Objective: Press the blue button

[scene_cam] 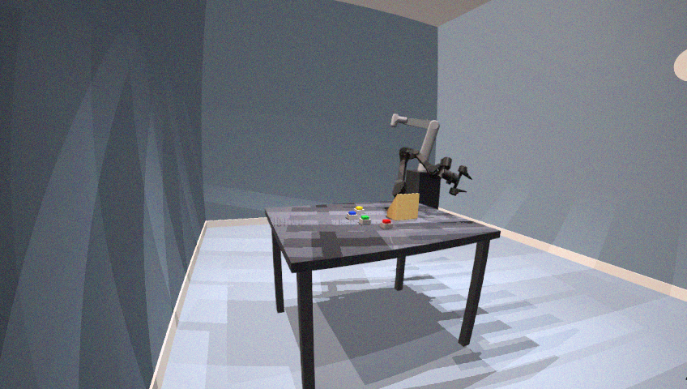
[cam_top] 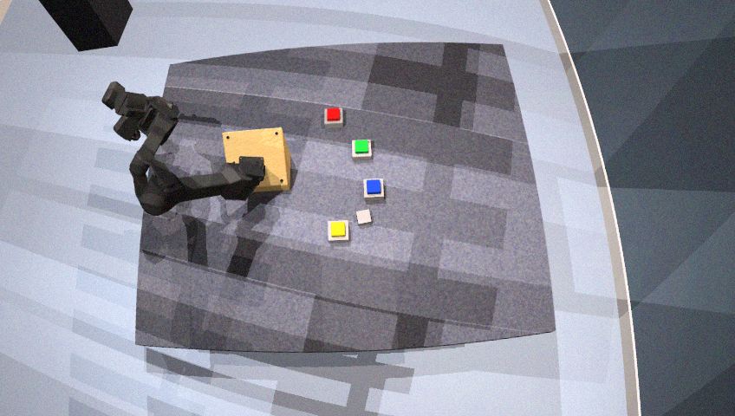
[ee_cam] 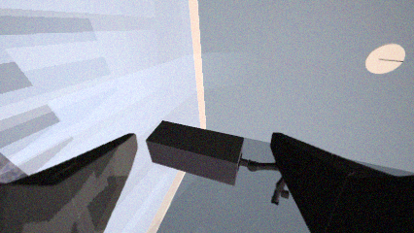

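Note:
The blue button (cam_top: 373, 186) sits on a white base right of the table's middle, and it also shows small in the exterior view (scene_cam: 351, 212). My gripper (cam_top: 115, 113) (scene_cam: 462, 184) is open and empty. It hangs in the air beyond the table's left edge, far from the button, and points away from the table. In the wrist view the two dark fingers stand wide apart with only floor, wall and a distant dark box (ee_cam: 194, 151) between them. No button shows in the wrist view.
A red button (cam_top: 333, 114), a green button (cam_top: 361, 146) and a yellow button (cam_top: 337, 229) stand near the blue one. A small white block (cam_top: 364, 217) lies between blue and yellow. A large tan wooden wedge (cam_top: 256, 159) stands by my arm's base.

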Robot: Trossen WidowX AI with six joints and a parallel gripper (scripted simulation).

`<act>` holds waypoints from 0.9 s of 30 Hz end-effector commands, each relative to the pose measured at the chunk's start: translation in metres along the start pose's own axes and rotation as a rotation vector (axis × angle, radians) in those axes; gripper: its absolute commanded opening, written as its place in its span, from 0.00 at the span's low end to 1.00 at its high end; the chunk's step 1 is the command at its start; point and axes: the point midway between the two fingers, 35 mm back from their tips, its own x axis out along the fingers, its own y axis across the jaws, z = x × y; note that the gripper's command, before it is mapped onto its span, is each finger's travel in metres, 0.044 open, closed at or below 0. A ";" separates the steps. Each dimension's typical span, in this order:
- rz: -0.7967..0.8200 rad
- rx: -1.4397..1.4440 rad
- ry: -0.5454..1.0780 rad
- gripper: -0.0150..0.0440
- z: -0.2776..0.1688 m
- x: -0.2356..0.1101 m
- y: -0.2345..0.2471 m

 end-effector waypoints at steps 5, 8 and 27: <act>-0.066 0.146 0.134 0.93 -0.042 -0.023 -0.020; -0.159 0.340 0.299 0.93 -0.094 -0.060 -0.039; -0.741 1.673 1.098 0.93 -0.269 -0.345 0.025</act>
